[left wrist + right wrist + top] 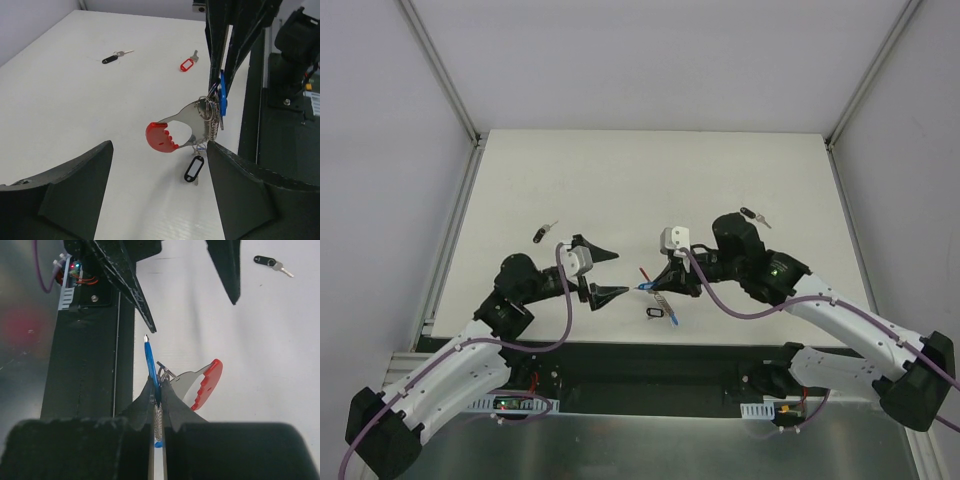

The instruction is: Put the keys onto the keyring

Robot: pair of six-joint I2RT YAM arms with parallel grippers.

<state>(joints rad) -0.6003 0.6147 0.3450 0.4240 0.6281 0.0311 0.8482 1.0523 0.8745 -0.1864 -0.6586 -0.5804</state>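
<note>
Tight shut, the right jaws pinch the keyring (185, 122) at its chain end, so it hangs clear of the surface (650, 180) between the two arms with its red band (207, 382) pointing away. The blue key (150, 360) is caught in that same pinch, standing alongside the metal ring. The left jaws stand wide with nothing in them, just beside the keyring and facing it. From where I stand the job looks at most one key in. The blue key sits right at the ring, but I can't tell whether it is threaded on or only pressed against it, because ring, chain and key bunch together behind the right fingers (215, 30). Everything else lies loose on the surface: a black-tagged key (195, 169) directly under the hanging keyring, a red-tagged key (187, 64) further off, a black key (545, 233) out to the left, and another black key (755, 215) near the right arm (840, 310). From above, the red-tagged key is hidden beneath that arm, and the other keys are too small there to show any detail.
</note>
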